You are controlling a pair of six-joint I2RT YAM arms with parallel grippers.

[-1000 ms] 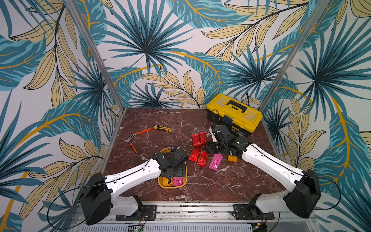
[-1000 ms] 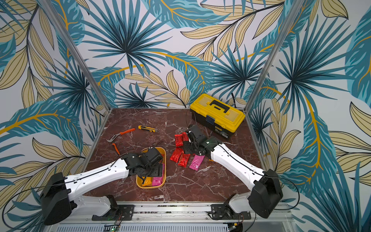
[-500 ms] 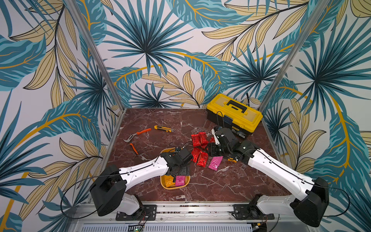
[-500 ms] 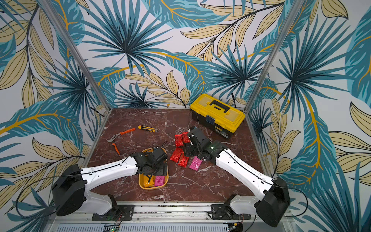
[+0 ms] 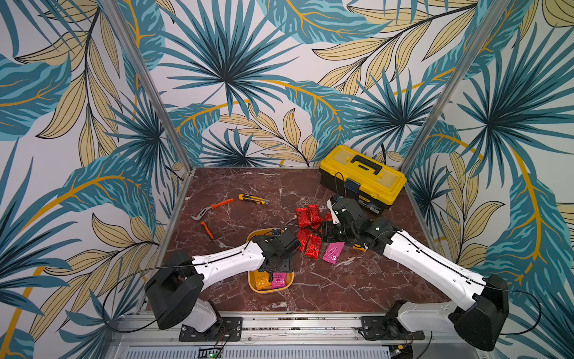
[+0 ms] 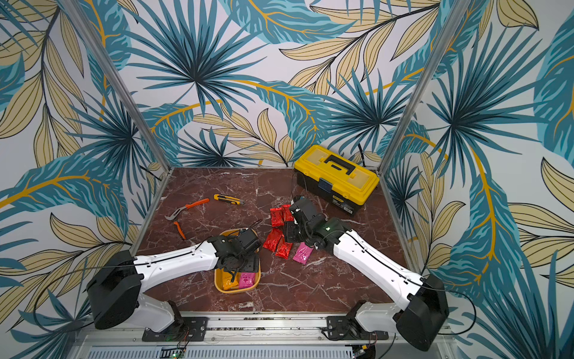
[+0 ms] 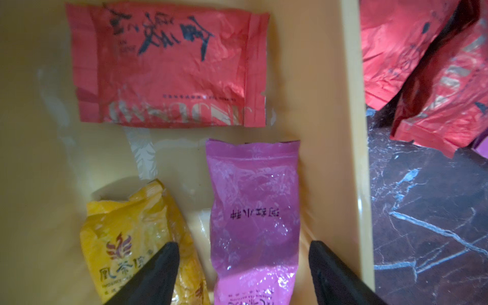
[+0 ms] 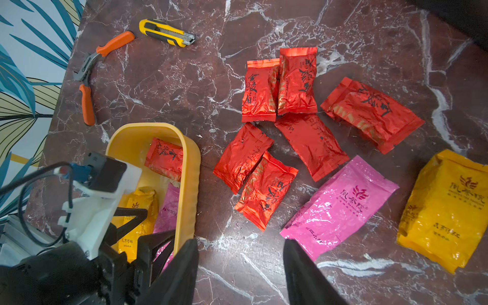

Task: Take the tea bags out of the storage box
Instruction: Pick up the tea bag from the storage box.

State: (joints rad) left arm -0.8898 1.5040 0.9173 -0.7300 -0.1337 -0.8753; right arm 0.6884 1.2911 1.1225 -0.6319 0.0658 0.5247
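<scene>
The storage box (image 5: 256, 289) (image 6: 221, 287) is a mustard-yellow tray at the front middle of the marble table. Three tea bags lie in it: a red one (image 7: 169, 66), a pink one (image 7: 253, 211) and an orange-yellow one (image 7: 132, 237). My left gripper (image 7: 243, 247) (image 5: 278, 269) is down inside the box, open, its fingers on either side of the pink sachet without pinching it. Several red tea bags (image 8: 298, 79), a pink one (image 8: 340, 206) and an orange-yellow one (image 8: 446, 208) lie on the table right of the box. My right gripper (image 8: 240, 244) (image 5: 329, 231) hovers open over bare marble there, holding nothing.
A black toolbox with a yellow lid (image 5: 363, 177) stands at the back right. A yellow utility knife (image 5: 253, 199) and orange-handled pliers (image 5: 211, 208) lie at the back left. Patterned walls and metal posts close the table in on three sides.
My left arm has swung and its gripper has settled over the near end of the box, jaws slightly narrower. The right gripper has stayed open near the red sachets.
</scene>
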